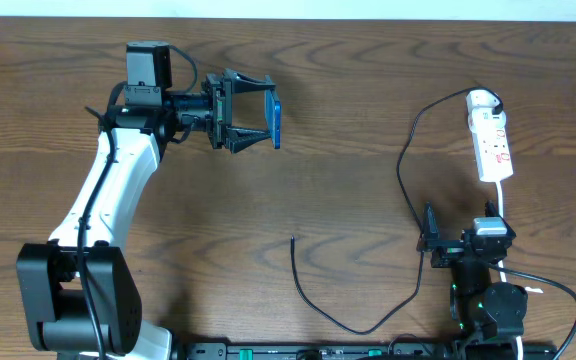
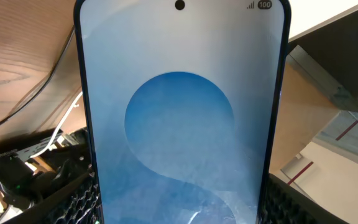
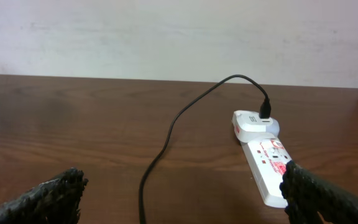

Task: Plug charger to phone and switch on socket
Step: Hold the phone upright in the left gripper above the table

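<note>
My left hand (image 1: pixel 266 112) pinches the slim blue-screened phone (image 1: pixel 277 120) at upper left; the loose tip of the thin black charger cable (image 1: pixel 293 245) lies lower centre, level with my spread, empty right hand (image 1: pixel 429 238).

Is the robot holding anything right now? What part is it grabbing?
Yes. The left gripper holds the phone, pinched by its two long side edges, with the screen facing the wrist camera. The right gripper is open and empty.

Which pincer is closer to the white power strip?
Right. The right pincer sits open just short of the power strip; the left pincer is far across the table, holding the phone.
</note>
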`<state>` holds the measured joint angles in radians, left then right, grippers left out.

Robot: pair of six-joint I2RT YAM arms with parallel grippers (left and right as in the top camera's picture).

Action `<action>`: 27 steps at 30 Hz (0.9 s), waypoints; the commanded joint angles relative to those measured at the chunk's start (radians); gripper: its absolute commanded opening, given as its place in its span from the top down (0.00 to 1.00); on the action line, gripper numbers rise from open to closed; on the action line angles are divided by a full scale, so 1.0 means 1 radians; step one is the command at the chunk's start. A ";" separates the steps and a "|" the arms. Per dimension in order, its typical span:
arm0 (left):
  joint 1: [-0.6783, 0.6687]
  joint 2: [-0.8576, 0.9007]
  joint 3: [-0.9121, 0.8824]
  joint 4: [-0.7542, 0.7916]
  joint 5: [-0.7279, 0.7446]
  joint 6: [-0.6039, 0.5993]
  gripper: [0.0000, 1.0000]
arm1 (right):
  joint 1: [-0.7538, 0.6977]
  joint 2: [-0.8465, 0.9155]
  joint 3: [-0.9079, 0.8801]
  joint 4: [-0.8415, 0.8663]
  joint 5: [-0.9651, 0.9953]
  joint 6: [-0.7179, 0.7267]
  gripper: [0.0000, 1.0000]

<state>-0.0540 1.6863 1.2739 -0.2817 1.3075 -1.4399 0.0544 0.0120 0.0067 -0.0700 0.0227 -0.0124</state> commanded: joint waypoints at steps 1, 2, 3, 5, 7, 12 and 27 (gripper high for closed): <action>0.005 -0.021 0.035 0.008 0.046 0.006 0.93 | -0.007 -0.006 -0.001 -0.004 0.009 -0.011 0.01; 0.005 -0.021 0.035 0.008 0.046 0.006 0.93 | -0.007 -0.006 -0.001 -0.004 0.009 -0.011 0.01; 0.005 -0.021 0.035 0.008 0.046 0.006 0.93 | -0.007 -0.006 -0.001 -0.004 0.009 -0.011 0.01; 0.005 -0.021 0.035 0.008 0.046 0.006 0.93 | -0.007 -0.006 -0.001 -0.004 0.009 -0.011 0.01; 0.005 -0.021 0.035 0.008 0.046 0.006 0.93 | -0.007 -0.006 -0.001 -0.004 0.009 -0.011 0.01; 0.005 -0.021 0.035 0.008 0.046 0.006 0.93 | -0.007 -0.006 -0.001 -0.004 0.009 -0.011 0.01; 0.005 -0.021 0.035 0.008 0.033 0.014 0.93 | -0.007 -0.006 -0.001 -0.004 0.009 -0.011 0.01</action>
<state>-0.0540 1.6863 1.2739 -0.2821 1.3071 -1.4399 0.0544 0.0120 0.0067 -0.0700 0.0227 -0.0124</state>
